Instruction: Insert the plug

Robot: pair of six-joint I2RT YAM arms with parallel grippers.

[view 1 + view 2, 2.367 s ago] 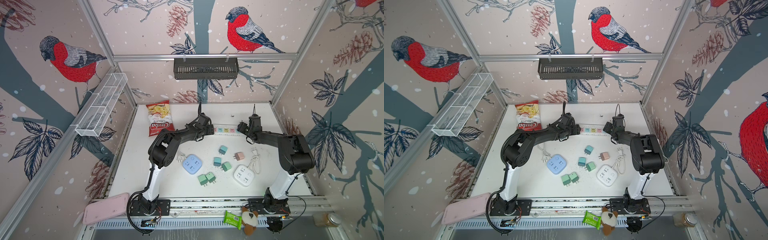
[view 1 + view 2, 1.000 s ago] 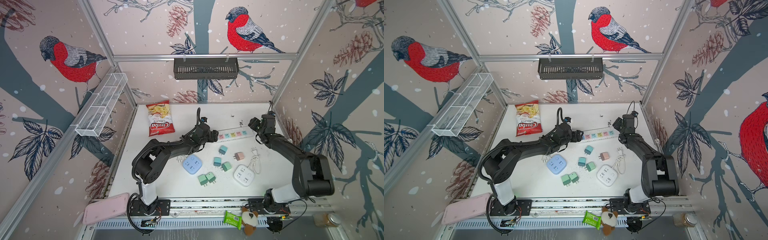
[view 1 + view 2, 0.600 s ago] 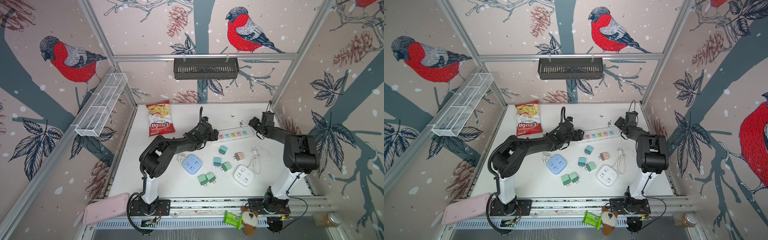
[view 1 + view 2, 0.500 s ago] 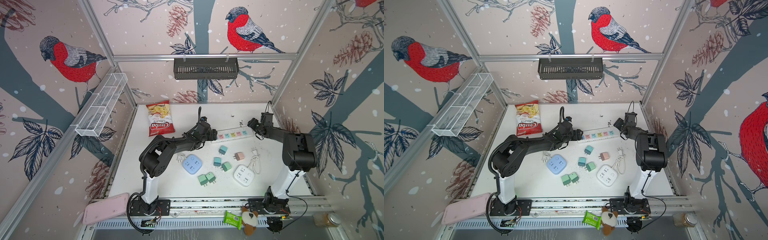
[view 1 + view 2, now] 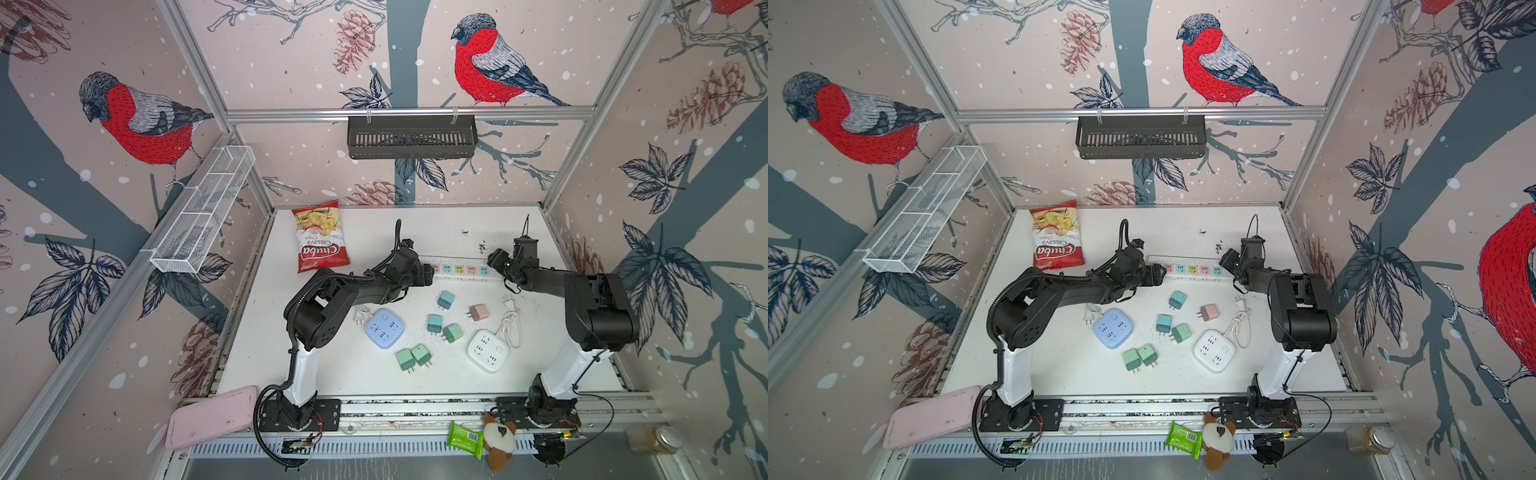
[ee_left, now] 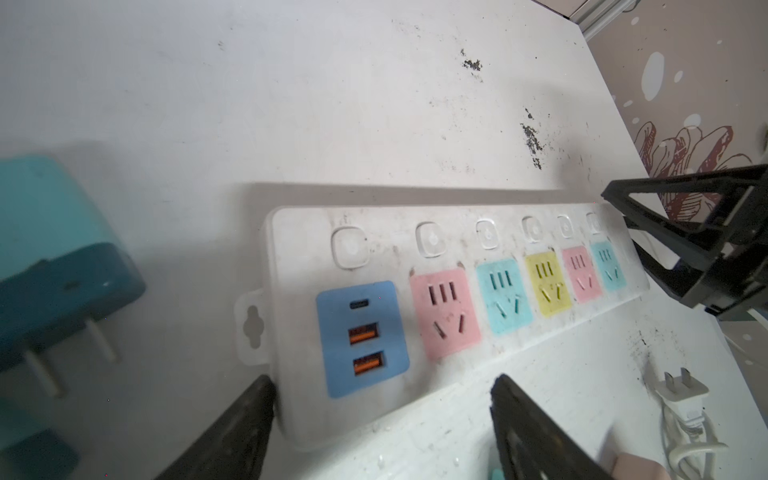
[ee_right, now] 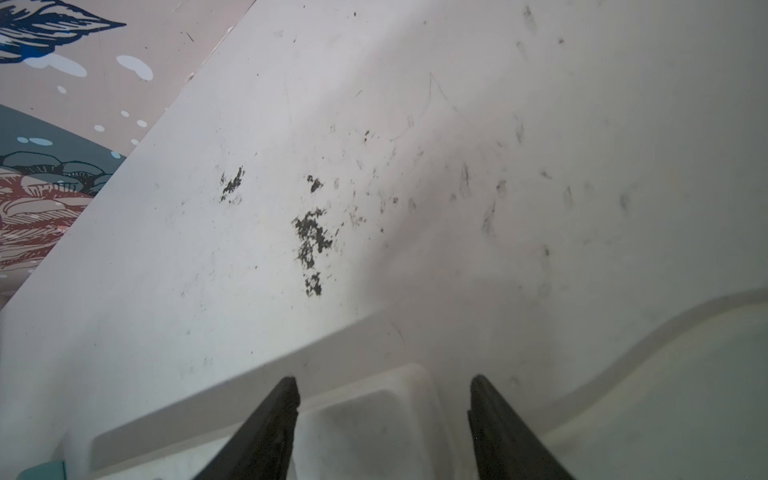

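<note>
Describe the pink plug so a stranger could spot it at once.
Find the long power strip across the far half of the white table. Nearer the camera lie loose little cube plugs; the pink plug is the rightmost, next to the coiled white cord. Its neighbours are all teal or green.

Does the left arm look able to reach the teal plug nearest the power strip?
Probably yes: the left hand straddles the end of the power strip, and the teal plug lies loose just beside it, bare table between.
</note>
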